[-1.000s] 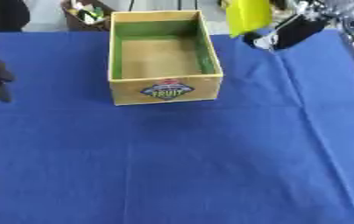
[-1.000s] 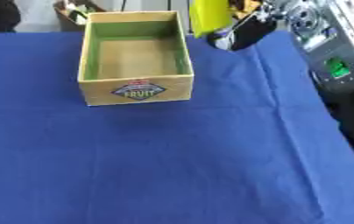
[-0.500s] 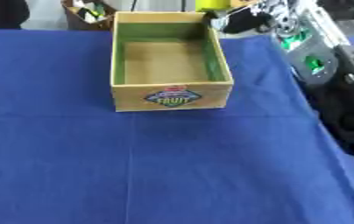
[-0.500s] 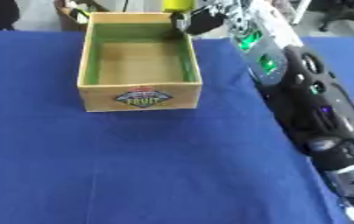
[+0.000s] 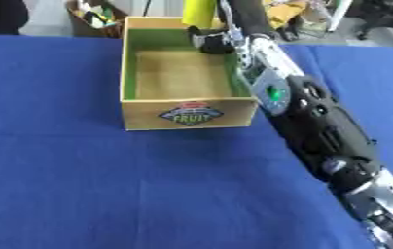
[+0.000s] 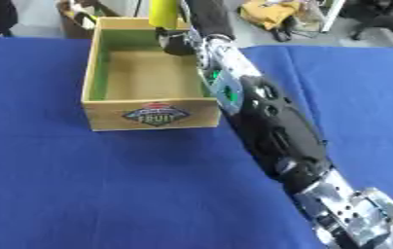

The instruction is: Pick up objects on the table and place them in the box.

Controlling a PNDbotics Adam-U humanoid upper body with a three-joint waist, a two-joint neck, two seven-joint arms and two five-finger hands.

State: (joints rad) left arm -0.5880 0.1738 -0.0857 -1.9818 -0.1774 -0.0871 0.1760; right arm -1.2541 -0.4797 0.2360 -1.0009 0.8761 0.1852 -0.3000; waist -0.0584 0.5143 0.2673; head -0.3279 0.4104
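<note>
Over the far right corner of one wooden box [image 5: 187, 113], the right hand [image 5: 213, 40] holds one yellow block [image 5: 198, 13], fingers curled round it. Blue tablecloth [image 5: 106, 185] underneath; one basket [image 5: 92, 22] behind box.

The right arm [image 6: 259, 112] is stretching from the lower right corner across the blue tablecloth [image 6: 80, 185] toward the far end of the wooden box [image 6: 149, 114], which is showing a "FRUIT" label on its near wall. The right hand [image 6: 179, 41] is hanging over the box's far right corner, seemingly gripping a yellow-green block-shaped object [image 6: 163, 12] held upright above the rim.
</note>
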